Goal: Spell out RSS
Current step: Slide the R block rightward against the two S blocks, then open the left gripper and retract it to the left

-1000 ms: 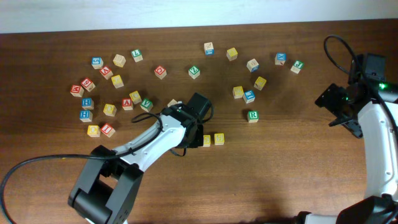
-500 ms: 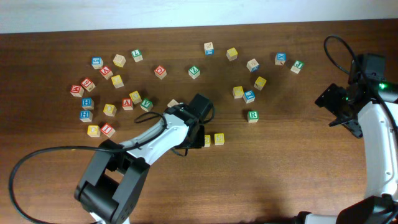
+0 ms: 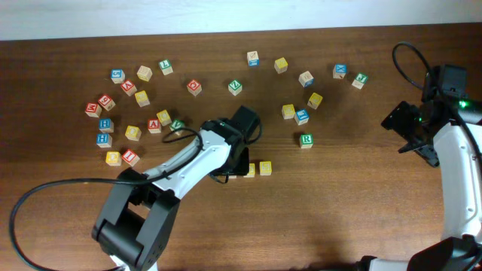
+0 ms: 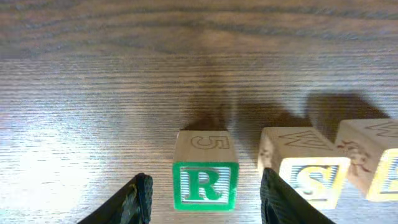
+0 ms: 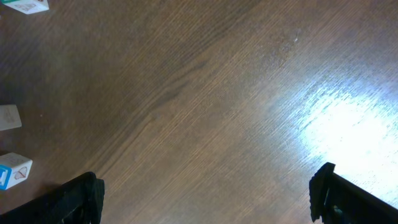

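In the left wrist view the green R cube (image 4: 205,185) rests on the table between the fingers of my left gripper (image 4: 205,182). The jaws are open, with a gap on each side of the cube. Directly right of it sits a yellow S cube (image 4: 311,177), and a second yellow-faced cube (image 4: 380,167) follows, cut off by the frame edge. From overhead, my left gripper (image 3: 236,161) hides the R cube, while the two yellow cubes (image 3: 249,171) (image 3: 265,167) show beside it. My right gripper (image 5: 208,186) is wide open over bare wood at the far right (image 3: 410,126).
Many loose letter cubes lie scattered across the back left (image 3: 132,105) and back middle (image 3: 301,114) of the table. Another cube with a green R (image 3: 306,139) lies alone right of centre. In the right wrist view a blue cube (image 5: 12,171) sits at the left edge.
My left gripper's jaws have spread apart and let go of the R cube, which now stands in line with the yellow cubes. The right arm has not moved.
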`<action>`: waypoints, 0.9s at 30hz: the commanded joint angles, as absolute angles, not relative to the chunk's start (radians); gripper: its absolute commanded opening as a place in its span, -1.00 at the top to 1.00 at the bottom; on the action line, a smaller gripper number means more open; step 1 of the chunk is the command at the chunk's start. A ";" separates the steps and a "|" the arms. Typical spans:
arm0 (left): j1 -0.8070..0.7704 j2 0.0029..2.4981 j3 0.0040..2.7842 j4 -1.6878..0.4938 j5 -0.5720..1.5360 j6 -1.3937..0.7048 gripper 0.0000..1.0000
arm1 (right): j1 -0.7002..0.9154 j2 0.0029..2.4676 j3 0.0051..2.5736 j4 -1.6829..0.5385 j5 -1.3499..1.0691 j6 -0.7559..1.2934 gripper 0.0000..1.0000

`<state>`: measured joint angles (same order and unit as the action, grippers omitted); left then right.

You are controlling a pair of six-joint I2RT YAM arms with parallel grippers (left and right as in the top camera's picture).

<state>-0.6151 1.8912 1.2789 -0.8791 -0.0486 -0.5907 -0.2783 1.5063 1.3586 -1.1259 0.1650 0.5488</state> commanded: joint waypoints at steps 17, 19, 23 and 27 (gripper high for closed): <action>-0.287 1.817 1.637 -1.390 -0.162 -0.590 -0.98 | -0.282 1.499 1.369 -1.126 0.177 0.550 -0.97; -0.225 1.817 1.624 -1.380 -0.162 -0.590 -0.98 | -0.282 1.499 1.369 -1.126 0.177 0.550 -0.97; -0.187 1.817 1.523 -1.358 -0.163 -0.590 -0.98 | -0.282 1.499 1.369 -1.126 0.177 0.550 -0.97; -0.187 1.817 1.436 -1.346 -0.131 -0.590 -0.98 | -0.282 1.499 1.369 -1.126 0.177 0.550 -0.97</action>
<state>-0.1932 1.8397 1.4807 -1.3453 -0.1471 -0.5877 -0.2783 1.5063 1.3582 -1.1255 0.1650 0.5491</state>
